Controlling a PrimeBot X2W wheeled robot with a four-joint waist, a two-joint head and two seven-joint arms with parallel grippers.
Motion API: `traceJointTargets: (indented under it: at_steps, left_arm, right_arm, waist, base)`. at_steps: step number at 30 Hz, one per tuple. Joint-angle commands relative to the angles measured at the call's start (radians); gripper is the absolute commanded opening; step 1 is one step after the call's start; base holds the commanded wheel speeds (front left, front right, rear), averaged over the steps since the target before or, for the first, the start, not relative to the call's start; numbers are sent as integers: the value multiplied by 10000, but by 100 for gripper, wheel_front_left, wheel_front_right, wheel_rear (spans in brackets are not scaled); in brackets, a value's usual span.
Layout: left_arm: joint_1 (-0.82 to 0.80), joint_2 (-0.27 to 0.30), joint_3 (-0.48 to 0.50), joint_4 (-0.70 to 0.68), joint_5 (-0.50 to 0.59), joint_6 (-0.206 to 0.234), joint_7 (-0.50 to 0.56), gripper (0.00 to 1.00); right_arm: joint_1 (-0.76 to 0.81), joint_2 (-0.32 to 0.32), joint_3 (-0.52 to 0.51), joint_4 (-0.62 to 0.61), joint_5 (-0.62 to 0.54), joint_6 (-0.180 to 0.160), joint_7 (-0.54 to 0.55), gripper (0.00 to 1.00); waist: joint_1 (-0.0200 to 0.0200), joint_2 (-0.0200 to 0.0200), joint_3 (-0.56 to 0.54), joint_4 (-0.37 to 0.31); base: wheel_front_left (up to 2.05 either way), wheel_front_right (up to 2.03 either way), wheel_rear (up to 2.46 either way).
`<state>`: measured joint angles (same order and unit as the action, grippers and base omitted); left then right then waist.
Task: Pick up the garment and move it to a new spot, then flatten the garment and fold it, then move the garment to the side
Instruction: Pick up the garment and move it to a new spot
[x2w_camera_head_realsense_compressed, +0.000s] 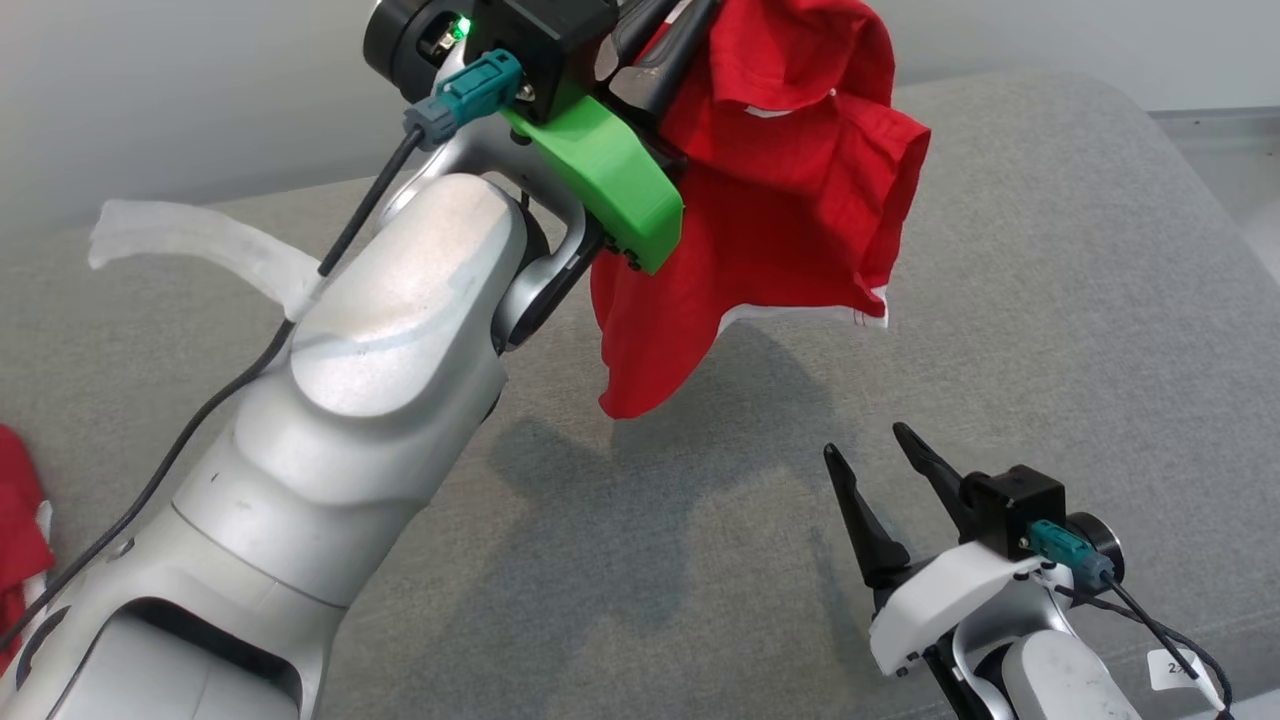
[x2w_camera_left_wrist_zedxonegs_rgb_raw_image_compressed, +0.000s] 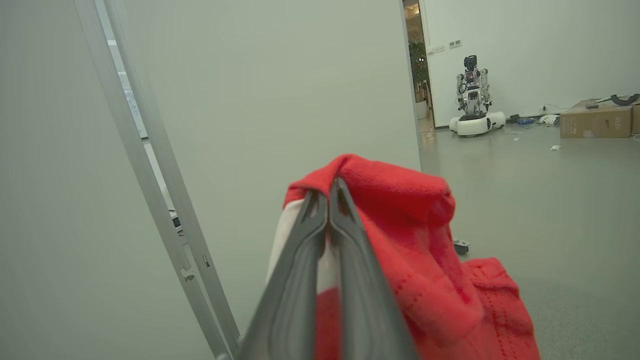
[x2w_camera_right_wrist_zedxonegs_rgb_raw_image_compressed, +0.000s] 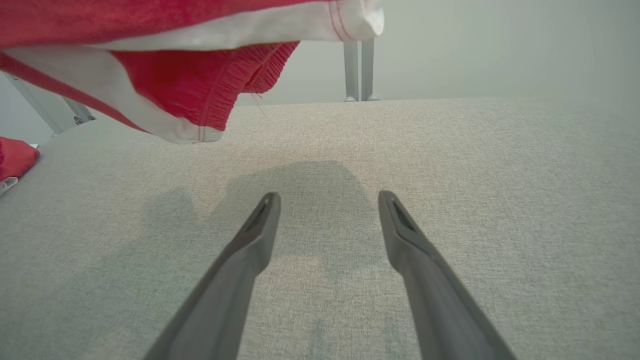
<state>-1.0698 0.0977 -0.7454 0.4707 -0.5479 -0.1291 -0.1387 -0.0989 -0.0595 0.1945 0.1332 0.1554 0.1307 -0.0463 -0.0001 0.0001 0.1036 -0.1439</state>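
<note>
While the left gripper pinches a bunched fold of the red garment between fingers pressed tight together, the cloth hangs in the air, clear of the grey fabric-covered table, and throws a shadow across it. The right gripper waits low over the table at the near right, its fingers spread wide and holding nothing, below and to the side of the dangling cloth.

The garment looks light, thin and thoroughly limp. It drapes in loose folds from the single pinch and would likely sag, twist or slip if taken by too little material. The white hem at the lowest outer corner seems the best place for a second hold, being a doubled, stitched edge within the open gripper's reach. The gathered band seen from the right wrist offers another firm edge.

A second red cloth lies at the table's far left edge, well apart from the work.
</note>
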Motion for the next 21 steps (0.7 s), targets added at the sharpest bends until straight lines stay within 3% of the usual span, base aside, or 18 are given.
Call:
traceJointTargets:
  at_steps: [1,7,15,19,20,21]
  left_arm:
    - [-220,15,-132,79,-36,-7,-156,0]
    - [-465,125,-1074,272,-210,-9,-688,0]
    - [263,1315,-3326,590,-670,-6,-54,0]
    - [739,1661,-3708,784,-1098,2,327,0]
    - [904,1770,-3763,910,-1128,2,394,4]
    - [1063,1853,-3808,1023,-1132,33,396,53]
  right_arm:
    - [-161,19,30,60,43,1,-98,100]
    - [-312,65,-13,327,123,1,-371,100]
    - [-212,89,-314,527,32,1,-389,100]
    - [-235,85,-395,538,-45,1,-305,100]
    - [-243,87,-404,538,-70,1,-282,100]
    - [-248,88,-384,537,-98,1,-244,100]
  waist:
    - [1,-1,549,-676]
    - [1,-1,932,-926]
    - [1,-1,1141,-242]
    - [1,-1,1089,97]
    - [1,-1,1048,197]
    - [1,-1,1000,284]
  base:
    - [0,0,0]
    - [0,0,0]
    - [0,0,0]
    - [0,0,0]
    - [0,0,0]
    - [0,0,0]
